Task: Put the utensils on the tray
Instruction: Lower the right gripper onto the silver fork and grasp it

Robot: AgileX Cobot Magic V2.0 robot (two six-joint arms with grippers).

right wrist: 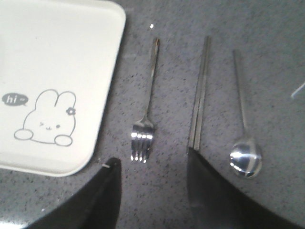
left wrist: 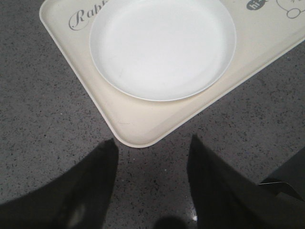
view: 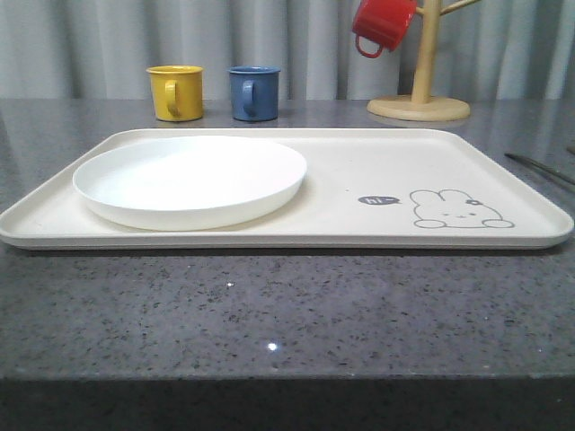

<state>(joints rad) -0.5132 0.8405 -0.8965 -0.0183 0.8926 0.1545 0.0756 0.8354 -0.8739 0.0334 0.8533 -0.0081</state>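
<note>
The cream tray [view: 359, 148] with a grey rabbit drawing lies across the table, also seen in the left wrist view [left wrist: 143, 124] and the right wrist view [right wrist: 57, 57]. On the bare table beside the tray's rabbit end lie a silver fork [right wrist: 145, 112], a pair of chopsticks [right wrist: 200, 93] and a spoon [right wrist: 244, 129], side by side. My right gripper [right wrist: 152, 160] hovers open just short of the fork's tines, nothing between its fingers. My left gripper [left wrist: 152, 143] is open over the table off the tray's corner, holding nothing. A thin utensil handle [view: 539, 167] shows right of the tray.
A round white plate [view: 190, 180] sits on the tray's left half, seen too in the left wrist view [left wrist: 162, 45]. Behind the tray stand a yellow mug [view: 175, 92] and a blue mug [view: 253, 92]. A wooden mug stand [view: 420, 90] carries a red mug [view: 382, 22].
</note>
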